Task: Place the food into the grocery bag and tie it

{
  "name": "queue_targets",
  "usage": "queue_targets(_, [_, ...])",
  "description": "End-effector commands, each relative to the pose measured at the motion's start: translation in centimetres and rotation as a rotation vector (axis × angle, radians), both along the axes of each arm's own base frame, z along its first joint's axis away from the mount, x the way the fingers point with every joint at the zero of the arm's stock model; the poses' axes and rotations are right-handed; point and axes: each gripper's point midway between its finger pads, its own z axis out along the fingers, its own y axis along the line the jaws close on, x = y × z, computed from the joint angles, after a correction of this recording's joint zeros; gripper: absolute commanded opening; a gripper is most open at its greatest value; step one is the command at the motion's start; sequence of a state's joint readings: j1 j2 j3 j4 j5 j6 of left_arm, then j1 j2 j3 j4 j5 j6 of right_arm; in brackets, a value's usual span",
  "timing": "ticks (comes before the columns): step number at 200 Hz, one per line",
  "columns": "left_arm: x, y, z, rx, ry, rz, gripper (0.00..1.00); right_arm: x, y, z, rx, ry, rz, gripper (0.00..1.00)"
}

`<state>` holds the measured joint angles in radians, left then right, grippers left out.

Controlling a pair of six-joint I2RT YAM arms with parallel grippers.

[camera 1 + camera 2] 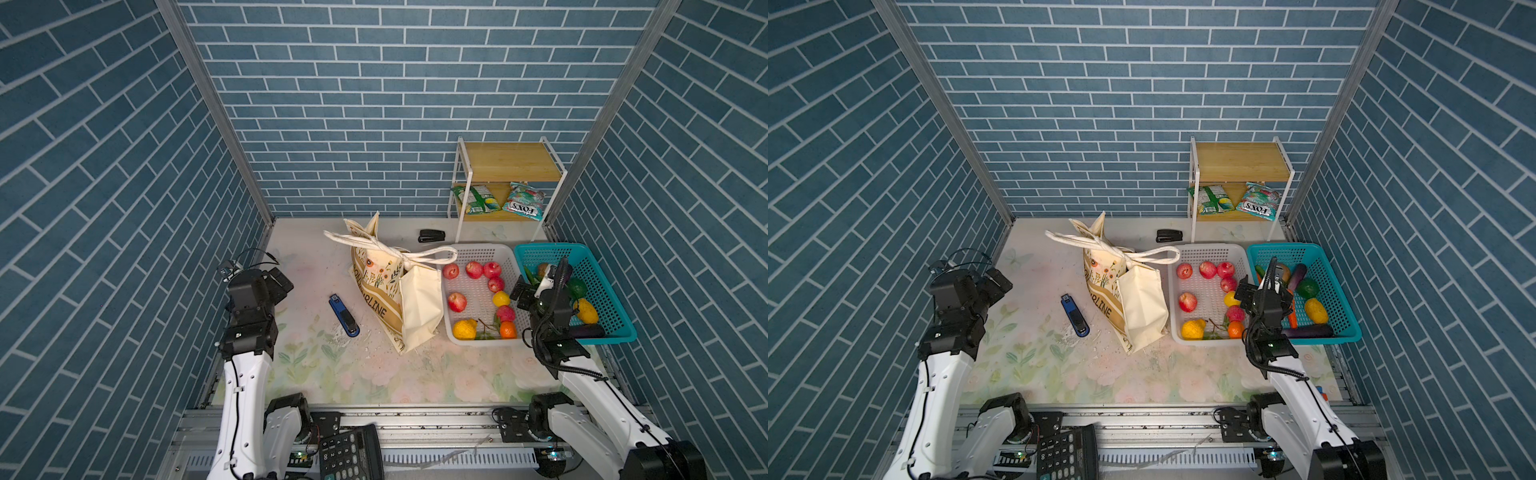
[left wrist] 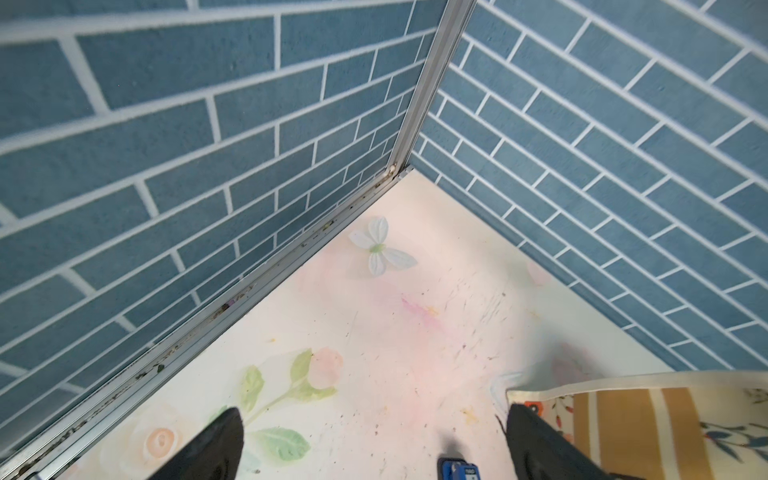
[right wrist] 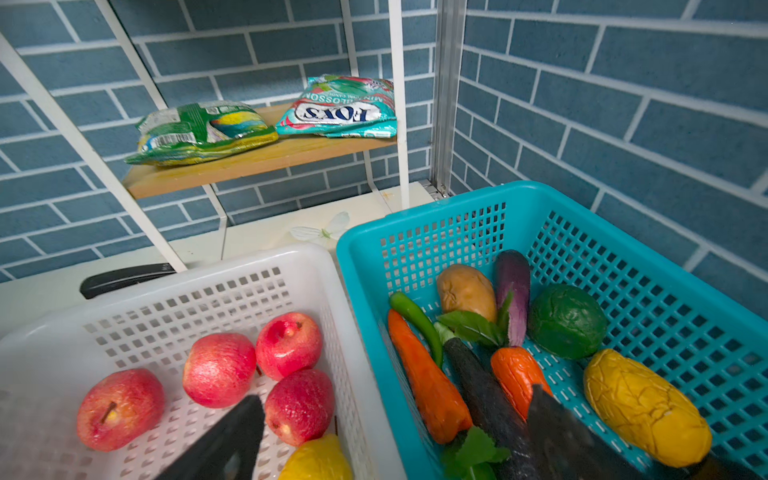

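**Tote knotted, both pincers standing clear**

The floral canvas tote [image 1: 419, 307] stands mid-table, leaning just beside the white basket [image 1: 478, 248]. Its white strap handles [image 1: 388, 248] are drawn together into what looks like a knot over the mouth. That pinches the top closed, so any food inside is hidden. The left gripper [image 2: 374, 415] hangs over bare mat with its jaws wide apart and empty, the blue stapler [image 1: 344, 315] between it and the tote. The right gripper [image 3: 395, 399], equally spread and empty, hovers where the white basket meets the teal basket [image 3: 436, 199]. Neither touches the bag, so the tying looks complete.
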<state>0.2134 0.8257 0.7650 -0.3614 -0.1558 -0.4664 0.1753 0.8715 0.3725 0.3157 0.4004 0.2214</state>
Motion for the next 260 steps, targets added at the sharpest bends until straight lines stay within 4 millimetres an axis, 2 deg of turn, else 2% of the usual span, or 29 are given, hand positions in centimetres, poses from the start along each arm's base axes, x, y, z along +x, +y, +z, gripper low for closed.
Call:
queue_targets(1, [0.8,0.6,-0.7,0.073,-0.005,-0.012,1.0,0.4,-0.5,-0.2,-0.056,-0.013,0.009,0.98])
queue_targets(8, [1.0,0.6,-0.9,0.087,-0.001,-0.02,1.0,0.4,-0.8,-0.6,-0.064,-0.007,0.008,0.99])
queue_targets(13, [0.9,0.6,-2.3,0.088,0.026,-0.021,1.0,0.5,-1.0,-0.9,-0.069,0.0,0.008,0.99])
queue_targets(23, [0.9,0.6,-3.2,0.105,0.042,-0.031,1.0,0.5,-1.3,-1.5,-0.077,0.014,0.011,0.99])
queue_targets(59, [0.8,0.7,-5.8,0.153,0.057,-0.05,1.0,0.9,-2.1,-4.2,-0.076,0.052,0.011,0.98])
queue_targets(99, [1.9,0.5,-7.3,0.174,0.015,-0.082,1.0,2.5,-2.8,-6.1,-0.057,0.022,0.012,0.99])
queue_targets(125, [2.9,0.1,-8.6,0.184,0.0,-0.124,1.0,4.6,-2.5,-6.6,-0.068,0.03,0.065,0.98])
queue_targets(154, [4.4,0.0,-9.8,0.212,-0.014,-0.159,1.0,5.4,-3.4,-8.8,-0.034,0.003,0.048,0.99])
queue_targets(162, [5.1,-0.2,-9.9,0.214,-0.03,-0.17,1.0,5.5,-3.5,-9.4,-0.021,0.056,0.049,0.98])
queue_targets(175, [6.5,-0.9,-10.1,0.224,-0.037,-0.2,1.0,6.2,-2.6,-9.4,-0.029,0.053,0.107,0.99])
queue_targets(200, [9.1,-3.3,-12.3,0.319,0.036,-0.273,1.0,6.3,-2.6,-9.7,-0.014,0.092,0.114,0.99])
queue_targets(217, [10.7,-4.6,-12.9,0.377,0.06,-0.328,1.0,6.6,-2.3,-9.7,-0.013,0.103,0.136,0.98])
queue_targets(230, [11.5,-6.6,-13.4,0.429,0.089,-0.406,1.0,6.8,-2.2,-9.9,-0.012,0.112,0.145,0.98])
queue_targets(243, [11.7,-8.4,-13.4,0.486,0.092,-0.471,1.0,6.8,-2.2,-9.9,-0.013,0.112,0.145,0.98])
queue_targets(260, [11.3,-8.4,-13.4,0.472,0.054,-0.475,1.0,6.8,-2.2,-9.9,-0.014,0.112,0.145,0.98])
